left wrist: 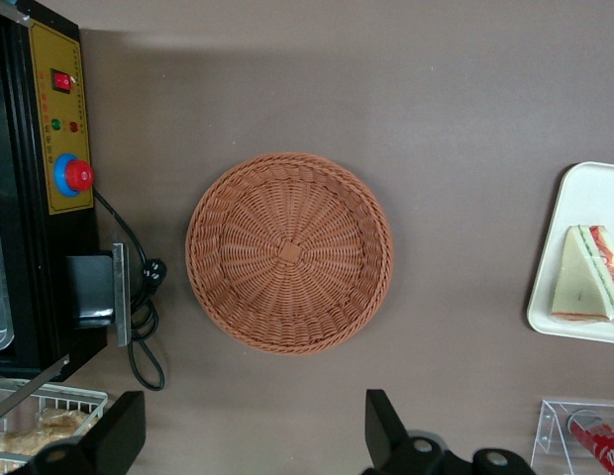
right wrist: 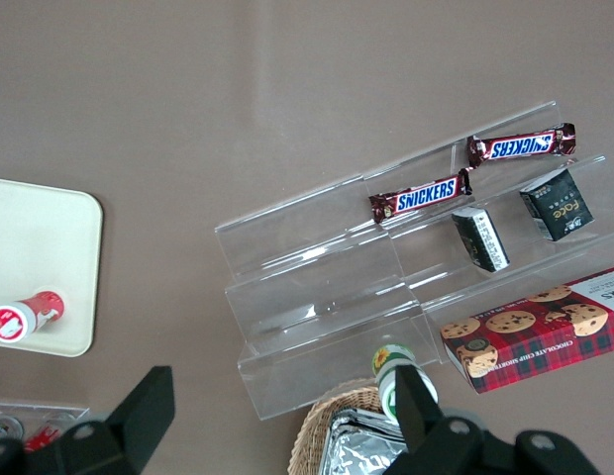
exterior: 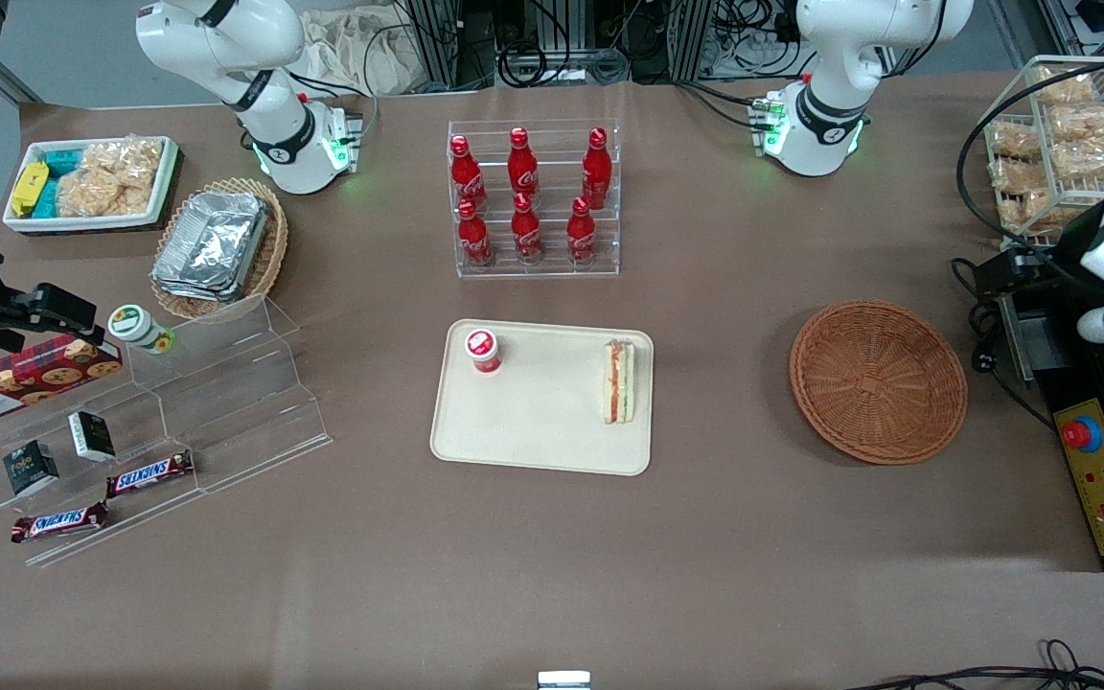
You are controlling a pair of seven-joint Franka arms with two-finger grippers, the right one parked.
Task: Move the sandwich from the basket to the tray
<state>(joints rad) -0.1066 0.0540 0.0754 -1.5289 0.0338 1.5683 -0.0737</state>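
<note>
Sandwich [exterior: 620, 381] on tray [exterior: 542, 441], tool [left wrist: 253, 435] above basket [exterior: 878, 380]

The working left arm stands at its own end of the table, raised high above the surface. Its gripper [left wrist: 250, 435] points straight down. The two black fingers [left wrist: 124, 421] are spread wide apart, and nothing is between them. The gripper touches nothing.

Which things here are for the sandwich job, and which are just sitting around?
For the job:
sandwich, lying on the tray
basket
end effector, open, above the basket

Just lying about:
cola bottles
Snickers bars
cookie box
foil containers
</note>
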